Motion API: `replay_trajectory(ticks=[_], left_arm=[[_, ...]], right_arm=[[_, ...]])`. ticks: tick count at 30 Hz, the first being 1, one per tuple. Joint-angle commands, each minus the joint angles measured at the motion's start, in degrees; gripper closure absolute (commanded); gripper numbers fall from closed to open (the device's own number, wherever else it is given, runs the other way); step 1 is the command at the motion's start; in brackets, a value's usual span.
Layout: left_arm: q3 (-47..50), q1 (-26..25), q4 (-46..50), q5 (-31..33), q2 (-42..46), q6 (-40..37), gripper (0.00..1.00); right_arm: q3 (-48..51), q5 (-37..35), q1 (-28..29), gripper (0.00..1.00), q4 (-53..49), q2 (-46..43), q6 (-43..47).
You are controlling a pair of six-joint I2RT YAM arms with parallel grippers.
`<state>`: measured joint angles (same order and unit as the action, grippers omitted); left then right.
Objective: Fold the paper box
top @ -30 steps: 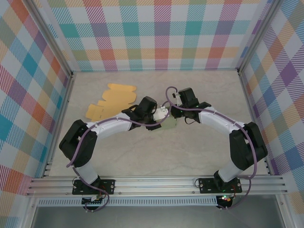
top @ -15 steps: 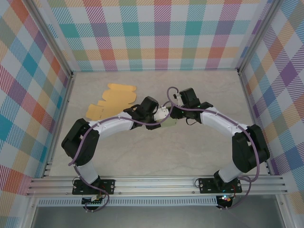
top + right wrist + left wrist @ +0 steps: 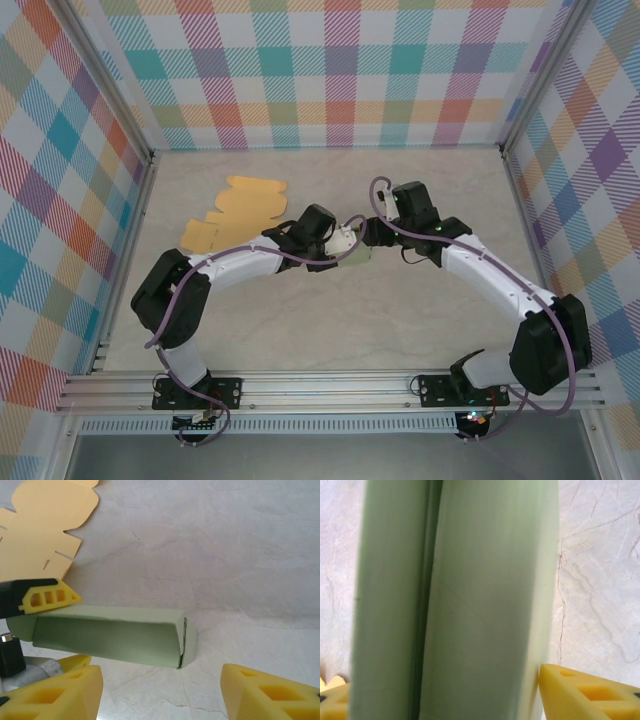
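One flat yellow card sheet (image 3: 238, 212) lies on the left of the pale, stone-look desk (image 3: 300, 330). It is thin, with round flaps and small cuts along its edges.

Next comes the left tool (image 3: 343, 246). Its two yellow fingers (image 3: 580, 695) have little square holes in them. They press on the one green paper box (image 3: 358, 257) from both sides, so this tool is holding the box.

The box is near the middle of the desk, between the two tools. It is smooth, long and pale green, with soft folded edges. A thin dark line runs along it.

On the right is the right tool (image 3: 161, 675). Its two yellow fingers are spread wide with nothing between them. The box is just in front of them, not touching.
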<state>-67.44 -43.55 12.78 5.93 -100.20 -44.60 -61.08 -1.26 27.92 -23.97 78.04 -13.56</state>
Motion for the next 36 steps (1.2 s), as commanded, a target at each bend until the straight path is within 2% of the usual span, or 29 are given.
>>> replay_trajectory(ticks=[1, 5, 16, 18, 28, 32, 36], left_arm=[[-1.8, -0.9, 1.7, 0.7, -0.8, -0.6, 0.45], [-2.6, -1.1, 2.6, 1.1, -1.5, -0.5, 0.49], [-3.0, -1.2, 2.6, 2.5, -2.3, 0.8, 0.49], [-3.9, -1.3, 3.6, 2.9, -3.2, 1.8, 0.49], [-6.8, -1.0, 7.0, 3.6, -6.4, 5.4, 0.47], [-6.4, -0.8, 6.9, 2.4, -6.0, 6.0, 0.47], [-6.2, -0.6, 6.8, 0.2, -5.2, 7.0, 0.43]], right_arm=[[-3.1, 1.9, -1.9, 0.35, -2.8, 1.3, -3.3], [-6.6, 6.0, -3.3, 0.35, -3.0, 5.8, -4.8], [-11.9, 8.8, -4.9, 0.40, -3.4, 14.7, -6.9], [-11.5, 8.7, -4.9, 0.45, -3.6, 15.4, -6.6], [-4.7, 9.2, -5.2, 0.52, 0.1, 14.5, -7.8], [-3.3, 8.9, -5.4, 0.59, 1.9, 14.8, -7.8], [-2.9, 8.3, -5.6, 0.60, 2.8, 16.5, -7.5]])
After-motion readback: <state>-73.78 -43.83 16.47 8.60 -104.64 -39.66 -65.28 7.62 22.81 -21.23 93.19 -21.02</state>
